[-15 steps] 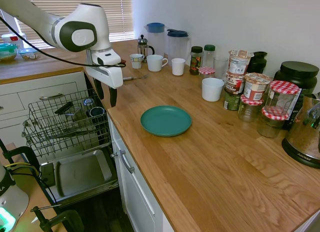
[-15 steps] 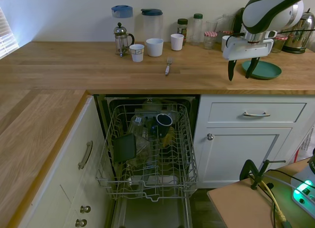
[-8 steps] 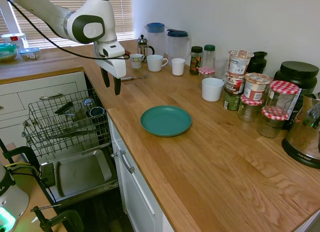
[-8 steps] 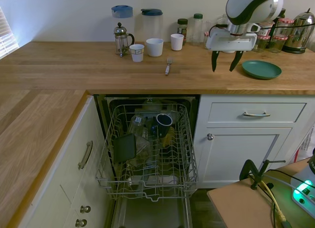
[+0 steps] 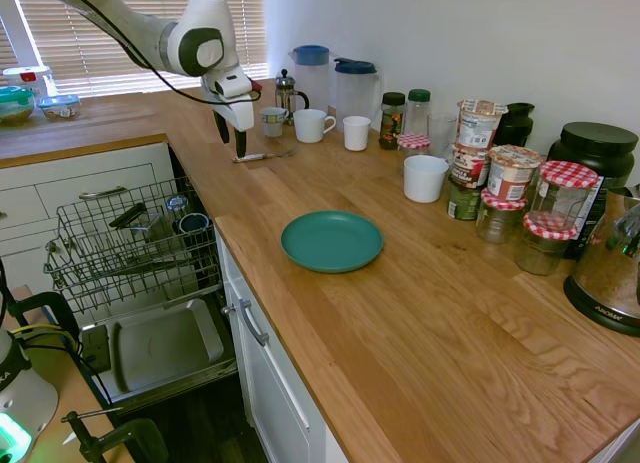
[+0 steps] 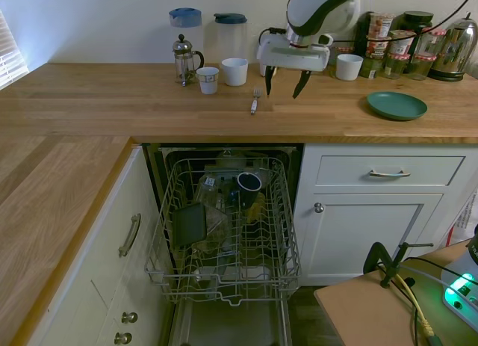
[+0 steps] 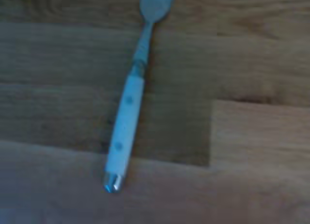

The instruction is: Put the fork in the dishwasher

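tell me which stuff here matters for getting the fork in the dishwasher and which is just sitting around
Part of the job:
fork, lying on the worktop
dishwasher, door down, rack pulled out
gripper, open, above the worktop just beside the fork

Just lying about:
green plate
white mugs
French press
two jugs
jars

I can't read much from here. The steel kettle [image 5: 608, 273] at the right end of the worktop [image 5: 430, 323] carries a small word low on its base that may be a brand name, but it is too small for me to make out. The jars [image 5: 512, 173] and tubs [image 5: 476, 123] have printed labels, none legible. Nothing else is readable.
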You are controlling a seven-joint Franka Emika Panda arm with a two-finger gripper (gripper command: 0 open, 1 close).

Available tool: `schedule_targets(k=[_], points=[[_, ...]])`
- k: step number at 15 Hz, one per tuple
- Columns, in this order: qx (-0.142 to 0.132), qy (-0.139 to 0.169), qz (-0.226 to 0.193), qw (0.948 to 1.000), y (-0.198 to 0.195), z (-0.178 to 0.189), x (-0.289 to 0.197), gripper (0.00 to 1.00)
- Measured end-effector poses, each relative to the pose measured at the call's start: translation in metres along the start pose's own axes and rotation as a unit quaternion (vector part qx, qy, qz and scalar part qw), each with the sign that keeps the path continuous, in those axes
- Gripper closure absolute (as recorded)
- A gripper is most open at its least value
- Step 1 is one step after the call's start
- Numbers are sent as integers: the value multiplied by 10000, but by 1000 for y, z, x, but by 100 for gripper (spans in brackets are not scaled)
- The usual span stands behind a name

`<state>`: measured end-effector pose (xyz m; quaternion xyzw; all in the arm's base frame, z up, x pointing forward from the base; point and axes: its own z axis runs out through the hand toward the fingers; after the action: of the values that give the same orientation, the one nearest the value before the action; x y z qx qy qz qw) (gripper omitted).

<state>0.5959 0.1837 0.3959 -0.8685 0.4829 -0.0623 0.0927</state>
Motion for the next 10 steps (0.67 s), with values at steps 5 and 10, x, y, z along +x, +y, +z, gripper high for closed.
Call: schedule_targets(k=[5, 10], points=[[91, 544, 770, 9955, -59, 32, -1, 0], [-2, 986, 1602, 9822, -91, 56, 0, 0]])
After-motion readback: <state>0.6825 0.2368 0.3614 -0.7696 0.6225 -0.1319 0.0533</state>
